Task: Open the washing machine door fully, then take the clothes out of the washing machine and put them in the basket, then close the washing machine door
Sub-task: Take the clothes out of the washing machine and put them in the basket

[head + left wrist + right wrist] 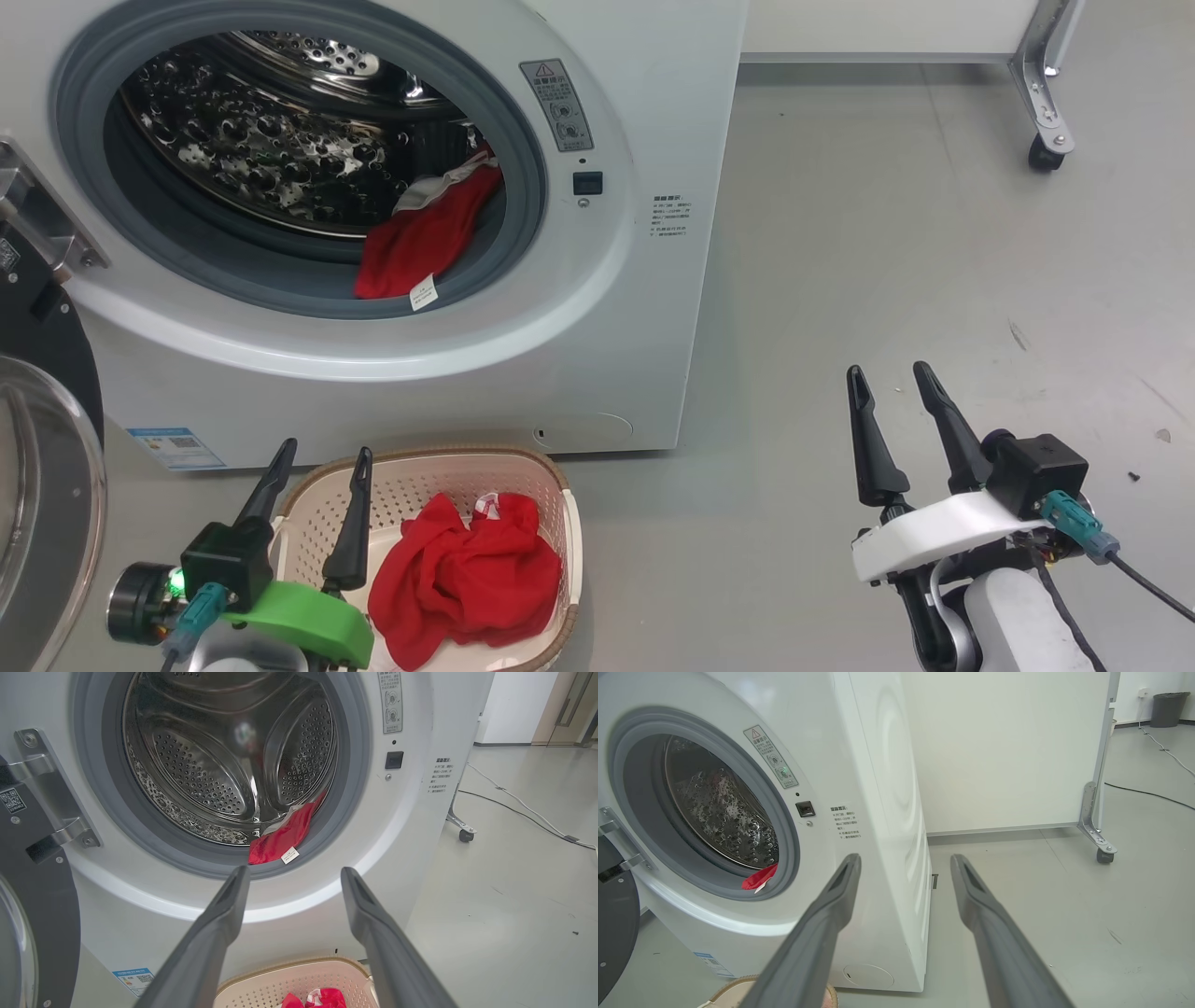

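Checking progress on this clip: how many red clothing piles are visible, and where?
2. One red garment lies at the lower right of the drum; one red pile is in the basket. The pile may hide further pieces.

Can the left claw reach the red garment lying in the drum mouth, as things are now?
Probably yes: the washing machine door is swung aside, and the open left claw points toward the red garment with nothing between them.
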Motion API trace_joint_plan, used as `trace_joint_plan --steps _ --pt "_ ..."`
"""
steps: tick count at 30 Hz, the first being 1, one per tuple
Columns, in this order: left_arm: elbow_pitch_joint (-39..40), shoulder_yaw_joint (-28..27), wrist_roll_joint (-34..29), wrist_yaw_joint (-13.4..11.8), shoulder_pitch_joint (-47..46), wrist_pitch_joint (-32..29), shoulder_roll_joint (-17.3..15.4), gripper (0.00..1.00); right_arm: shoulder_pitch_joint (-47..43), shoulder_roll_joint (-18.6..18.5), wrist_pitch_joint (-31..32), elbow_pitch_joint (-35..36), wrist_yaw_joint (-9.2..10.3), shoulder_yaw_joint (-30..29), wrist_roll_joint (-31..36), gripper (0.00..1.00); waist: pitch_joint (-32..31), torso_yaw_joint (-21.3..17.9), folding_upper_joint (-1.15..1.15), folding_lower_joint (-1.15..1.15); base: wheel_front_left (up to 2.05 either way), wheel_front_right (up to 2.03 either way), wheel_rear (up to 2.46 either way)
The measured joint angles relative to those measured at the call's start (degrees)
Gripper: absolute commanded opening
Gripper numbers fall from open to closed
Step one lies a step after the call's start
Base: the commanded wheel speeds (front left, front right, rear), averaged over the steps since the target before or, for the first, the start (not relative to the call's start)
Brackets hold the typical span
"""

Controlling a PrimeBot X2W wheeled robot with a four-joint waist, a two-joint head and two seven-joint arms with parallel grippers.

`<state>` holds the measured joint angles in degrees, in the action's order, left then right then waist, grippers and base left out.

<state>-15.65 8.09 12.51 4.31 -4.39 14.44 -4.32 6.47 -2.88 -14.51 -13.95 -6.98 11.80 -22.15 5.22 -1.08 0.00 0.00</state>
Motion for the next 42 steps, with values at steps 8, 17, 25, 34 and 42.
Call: trace_joint_plan --steps 8,17,25,34,42 --pt "0.88 -0.14 0.0 -0.05 0.42 0.0 0.08 1.0 0.0 -0.07 0.0 0.35 0.0 0.33 0.0 1.0 0.38 -0.06 0.0 0.0 0.0 0.0 0.0" --pt "1.65 -0.2 -0.01 -0.05 0.84 0.0 0.09 1.0 0.01 -0.26 0.0 1.07 0.0 0.35 0.0 1.0 2.36 -0.39 0.0 0.0 0.0 0.0 0.0" --pt "2.72 -0.2 -0.01 -0.04 0.81 0.0 0.07 1.0 0.06 -0.25 0.0 1.86 0.0 1.43 0.0 1.0 5.53 -0.76 0.0 0.0 0.0 0.0 0.0" --pt "4.77 -1.46 0.0 0.04 -3.6 -1.03 -2.26 1.0 1.47 -0.24 0.0 2.71 0.0 2.89 0.0 1.0 11.22 -2.19 0.0 0.0 0.0 0.0 0.0" --pt "5.77 -4.55 1.6 0.6 -12.08 -6.08 -4.93 1.0 4.15 -0.23 0.0 4.13 0.0 3.9 0.0 1.0 16.02 -4.79 0.0 0.0 0.0 0.0 0.0"
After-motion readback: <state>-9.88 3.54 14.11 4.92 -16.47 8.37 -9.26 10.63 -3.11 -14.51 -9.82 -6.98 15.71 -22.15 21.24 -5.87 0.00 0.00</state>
